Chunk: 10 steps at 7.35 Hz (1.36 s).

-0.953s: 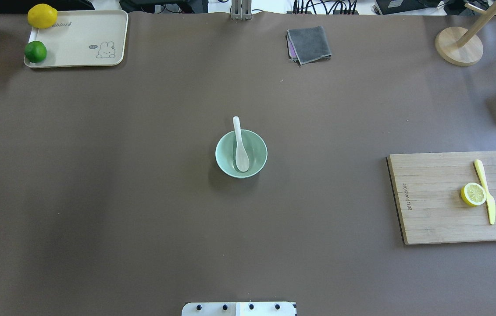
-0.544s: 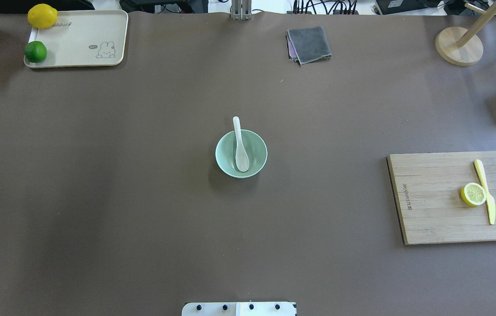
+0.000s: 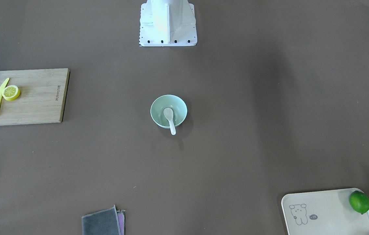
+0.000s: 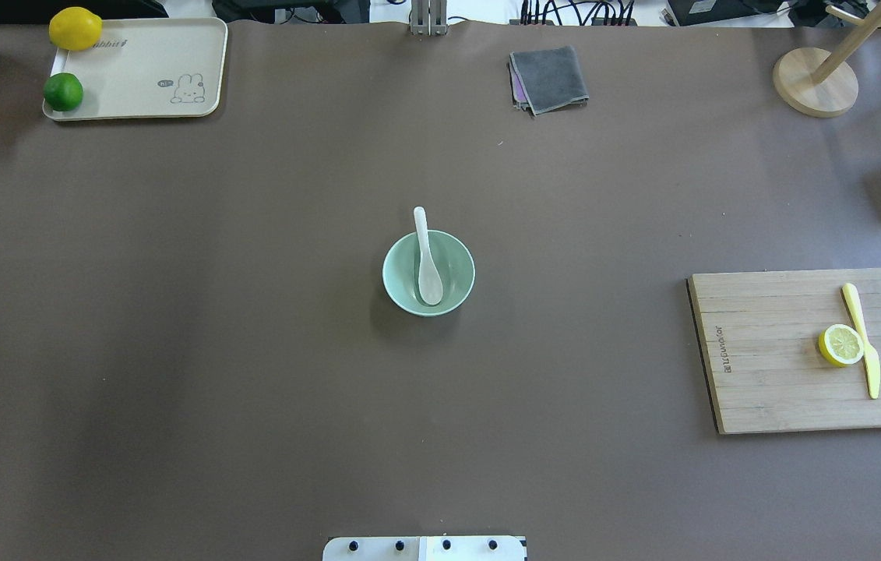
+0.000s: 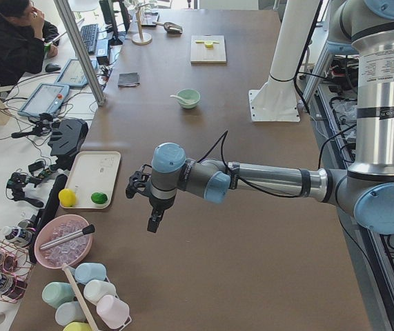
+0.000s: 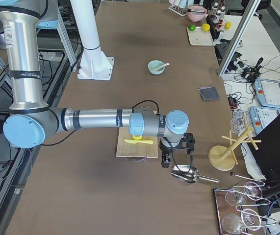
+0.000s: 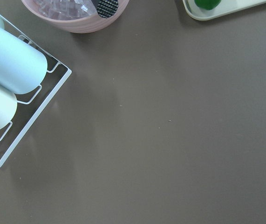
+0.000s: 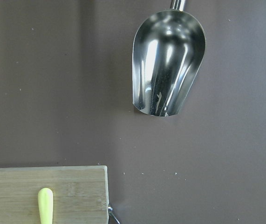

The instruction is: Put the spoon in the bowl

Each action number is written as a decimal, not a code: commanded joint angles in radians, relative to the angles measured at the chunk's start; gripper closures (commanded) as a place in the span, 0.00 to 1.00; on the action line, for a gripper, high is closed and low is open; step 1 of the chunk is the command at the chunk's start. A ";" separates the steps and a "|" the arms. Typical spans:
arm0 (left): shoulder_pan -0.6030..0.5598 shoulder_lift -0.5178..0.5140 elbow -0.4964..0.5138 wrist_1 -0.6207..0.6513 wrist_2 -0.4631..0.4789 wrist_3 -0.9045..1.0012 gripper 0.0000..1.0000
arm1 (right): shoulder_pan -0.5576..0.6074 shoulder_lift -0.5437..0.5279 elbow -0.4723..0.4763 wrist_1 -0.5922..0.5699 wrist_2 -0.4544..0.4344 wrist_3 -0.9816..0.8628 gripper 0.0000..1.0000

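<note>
Brown table mat (image 4: 175, 351), centre: the small glossy white soup spoon (image 4: 426, 265) rests with its scoop inside the round mint-green bowl (image 4: 392, 290), handle over the far rim, long axis near-to-far. My left pincer (image 5: 153, 224) and right pincer (image 6: 166, 160) hang at opposite table ends, well apart from it. Both stand wide open. I judge the placing done.
</note>
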 commanded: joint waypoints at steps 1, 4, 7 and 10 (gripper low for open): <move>-0.009 0.003 0.000 0.000 0.000 0.001 0.02 | -0.005 0.001 0.001 0.000 0.000 0.000 0.00; -0.009 -0.003 0.000 0.002 0.000 0.001 0.02 | -0.016 0.001 0.001 0.000 0.000 0.002 0.00; -0.010 -0.011 0.000 0.000 0.000 -0.001 0.02 | -0.016 0.004 0.002 0.002 0.000 0.002 0.00; -0.010 -0.012 -0.002 0.000 0.000 -0.001 0.02 | -0.016 0.004 0.001 0.000 0.002 0.004 0.00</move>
